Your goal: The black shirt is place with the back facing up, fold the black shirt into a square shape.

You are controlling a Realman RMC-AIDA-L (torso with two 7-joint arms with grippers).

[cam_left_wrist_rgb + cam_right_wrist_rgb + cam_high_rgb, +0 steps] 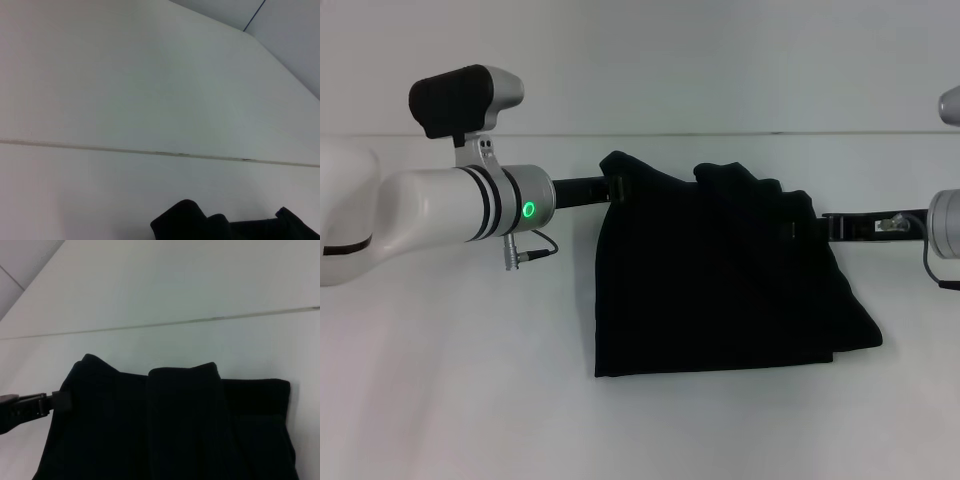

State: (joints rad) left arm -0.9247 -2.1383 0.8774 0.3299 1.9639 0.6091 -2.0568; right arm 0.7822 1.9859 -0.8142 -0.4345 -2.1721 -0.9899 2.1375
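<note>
Left gripper (612,187) holds black shirt; right gripper (817,226) is still open.

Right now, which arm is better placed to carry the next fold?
Neither clearly: left pincer pinches an upper edge of the black shirt, right pincer is still open; likely both must move together.

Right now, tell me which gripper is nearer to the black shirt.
Neither: both touch it. The left gripper grips the black shirt at its upper left corner; the right gripper is still open at its upper right edge. Only the left gripper holds the top edge.
</note>
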